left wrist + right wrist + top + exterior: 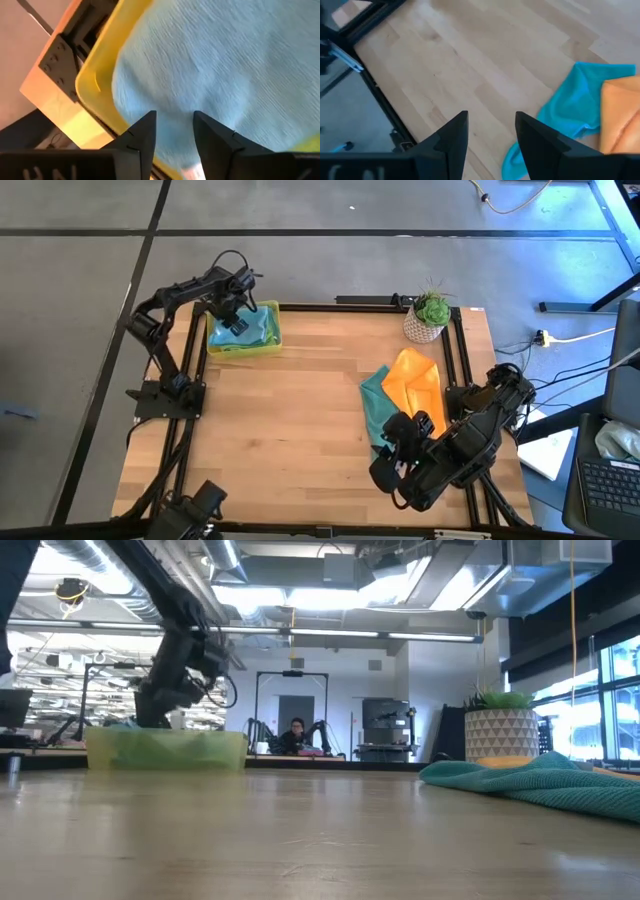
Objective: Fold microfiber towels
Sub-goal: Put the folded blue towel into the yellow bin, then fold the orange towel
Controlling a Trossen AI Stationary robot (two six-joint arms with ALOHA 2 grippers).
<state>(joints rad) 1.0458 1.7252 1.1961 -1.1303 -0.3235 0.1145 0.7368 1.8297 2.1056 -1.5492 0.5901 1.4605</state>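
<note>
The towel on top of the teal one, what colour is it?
Orange. The orange towel lies over the teal towel; the high view shows it best.

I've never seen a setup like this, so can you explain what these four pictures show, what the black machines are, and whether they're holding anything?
Two black robot arms work at a wooden table. One picture looks down from above, one looks level across the tabletop, and two come from cameras on the arms' wrists.

The left gripper hangs over a yellow-green tray at a back corner, its fingers apart just above a light blue towel in the tray. The right gripper hovers open over bare wood, holding nothing. Beside it an orange towel lies on a teal towel. A potted plant stands at the other back corner.
</note>
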